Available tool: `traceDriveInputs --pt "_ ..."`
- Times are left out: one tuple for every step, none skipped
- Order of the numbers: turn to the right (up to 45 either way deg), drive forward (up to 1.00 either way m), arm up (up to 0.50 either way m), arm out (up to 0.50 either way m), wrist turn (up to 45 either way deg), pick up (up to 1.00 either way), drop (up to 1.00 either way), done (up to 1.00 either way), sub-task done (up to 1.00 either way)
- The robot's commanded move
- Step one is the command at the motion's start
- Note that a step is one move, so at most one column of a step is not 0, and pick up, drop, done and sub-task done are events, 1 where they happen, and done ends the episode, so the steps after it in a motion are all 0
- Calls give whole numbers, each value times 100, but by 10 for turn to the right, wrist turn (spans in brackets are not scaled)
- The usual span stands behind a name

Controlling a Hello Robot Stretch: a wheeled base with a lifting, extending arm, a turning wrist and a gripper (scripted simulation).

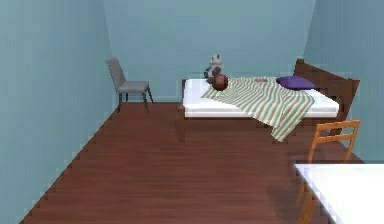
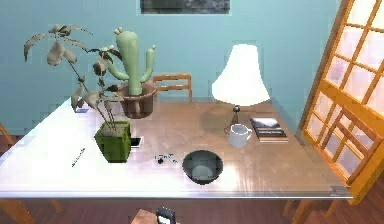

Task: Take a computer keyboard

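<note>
No shape on the white table (image 2: 60, 165) reads as a computer keyboard. On it stand a cactus in a brown pot (image 2: 135, 75), a leafy plant in a green pot (image 2: 112, 140), a white lamp (image 2: 240, 78), a mug (image 2: 239, 135), a book (image 2: 268, 128) and a dark bowl (image 2: 203, 166). Small items lie near the plant: a phone (image 2: 134, 142), a pen (image 2: 78, 157) and a small dark object (image 2: 165, 158). A dark part that looks like my gripper (image 2: 160, 214) peeks up at the arm side view's bottom edge, below the table's front edge. I cannot tell whether it holds anything.
A bed (image 1: 200, 105) with a striped blanket, a purple pillow (image 1: 294, 83) and a reddish ball (image 1: 220, 84) stands ahead. A grey chair (image 1: 125, 82) sits by the left wall and an orange chair (image 1: 333, 140) near a white table corner (image 1: 345, 190). Wooden floor (image 1: 150, 160) lies between.
</note>
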Motion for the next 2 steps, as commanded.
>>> traceDriveInputs --pt "0 0 48 0 0 0 0 0 0" --pt "0 0 0 28 0 0 0 0 0"
